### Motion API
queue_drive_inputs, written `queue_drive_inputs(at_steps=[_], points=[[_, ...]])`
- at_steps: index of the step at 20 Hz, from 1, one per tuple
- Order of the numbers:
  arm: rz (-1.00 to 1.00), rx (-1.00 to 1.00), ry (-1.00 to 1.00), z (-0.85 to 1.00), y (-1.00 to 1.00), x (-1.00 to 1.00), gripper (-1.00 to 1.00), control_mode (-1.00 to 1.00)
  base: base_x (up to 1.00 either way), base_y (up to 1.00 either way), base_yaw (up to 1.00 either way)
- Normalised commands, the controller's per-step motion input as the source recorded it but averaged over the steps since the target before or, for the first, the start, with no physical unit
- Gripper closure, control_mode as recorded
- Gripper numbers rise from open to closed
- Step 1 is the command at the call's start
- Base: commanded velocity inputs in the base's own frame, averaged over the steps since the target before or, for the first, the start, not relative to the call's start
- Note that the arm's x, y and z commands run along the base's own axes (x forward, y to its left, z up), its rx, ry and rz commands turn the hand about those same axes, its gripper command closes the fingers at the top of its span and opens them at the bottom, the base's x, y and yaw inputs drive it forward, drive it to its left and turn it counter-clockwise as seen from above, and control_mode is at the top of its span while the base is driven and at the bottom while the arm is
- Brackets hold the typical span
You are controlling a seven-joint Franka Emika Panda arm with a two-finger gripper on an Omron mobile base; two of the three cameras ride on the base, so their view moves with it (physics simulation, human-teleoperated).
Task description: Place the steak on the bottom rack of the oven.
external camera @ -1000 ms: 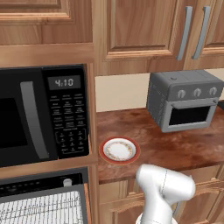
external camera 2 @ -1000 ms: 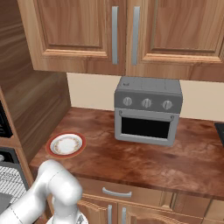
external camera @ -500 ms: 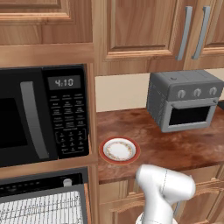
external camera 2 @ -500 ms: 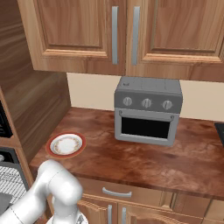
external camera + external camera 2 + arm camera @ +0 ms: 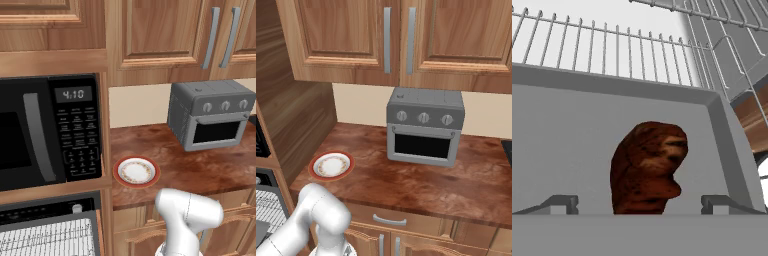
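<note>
In the hand view the steak (image 5: 648,167) lies between the two dark finger tips of the gripper (image 5: 639,204), on a flat grey panel, and beyond the edge of that panel a silver wire rack (image 5: 612,55) stretches away. The fingers stand spread to both sides of the meat; their pads do not touch it, so the gripper is not holding it. The steak is not lying on the wires — it lies on the grey panel, short of the rack. From the base views the oven (image 5: 47,235) is at the lower left, with its black control strip and the racks under the microwave (image 5: 47,130), and the red-rimmed plate (image 5: 136,171) on the counter (image 5: 421,180) has nothing on it. I judge that the carrying is not yet done and the meat is at the oven mouth — what is left is to grip the steak, lift it off the panel, reach inward over the bottom rack, set it on the wires and draw the hand out.
</note>
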Motion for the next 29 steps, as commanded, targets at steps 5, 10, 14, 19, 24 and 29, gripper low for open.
queue_drive_inputs(at_steps=[5, 10, 14, 19, 24, 29], points=[[-0.04, 0.07, 0.01, 0.88, -0.06, -0.35, -1.00, -1.00, 0.00, 0.00, 0.00], [-0.01, 0.22, 0.05, 0.90, -0.48, -0.49, -1.00, -1.00, 0.00, 0.00, 0.00], [-0.03, 0.34, 0.06, 0.80, -0.97, -0.51, -1.00, -1.00, 0.00, 0.00, 0.00], [-0.01, 0.37, 0.01, 0.74, -1.00, -0.57, -1.00, -1.00, 0.00, 0.00, 0.00], [0.00, 0.33, 0.00, 0.92, -0.92, -0.35, -1.00, -1.00, 0.00, 0.00, 0.00], [0.00, 0.30, 0.01, 0.97, -0.86, -0.11, -1.00, -1.00, 0.00, 0.00, 0.00]])
